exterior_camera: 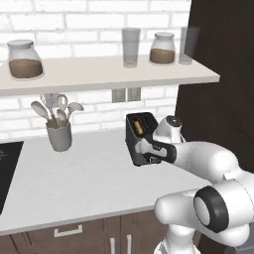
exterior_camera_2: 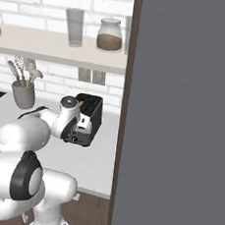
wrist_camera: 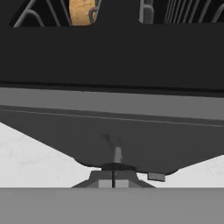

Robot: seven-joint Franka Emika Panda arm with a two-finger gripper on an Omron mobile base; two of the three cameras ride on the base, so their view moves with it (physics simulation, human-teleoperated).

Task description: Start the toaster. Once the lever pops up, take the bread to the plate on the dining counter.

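The dark grey toaster point(exterior_camera: 133, 141) point(exterior_camera_2: 93, 113) stands on the grey-white worktop point(exterior_camera: 89, 173) by the brick wall. A tan slice of bread point(exterior_camera: 140, 127) point(wrist_camera: 82, 11) sits down in one slot. My gripper point(exterior_camera: 147, 158) point(exterior_camera_2: 78, 130) point(wrist_camera: 113, 183) is low against the toaster's end face, its fingertips together with nothing between them. In the hand view the toaster body point(wrist_camera: 113, 57) is very close, with a small grey lever stub point(wrist_camera: 117, 154) just above the fingertips. The plate and the dining counter are out of view.
A grey utensil holder point(exterior_camera: 59, 135) stands to the left, and a black cooktop point(exterior_camera: 7, 163) lies at the far left. A shelf point(exterior_camera: 99, 69) with jars and glasses hangs above. A tall dark cabinet point(exterior_camera: 218, 99) point(exterior_camera_2: 183, 117) walls off the right side.
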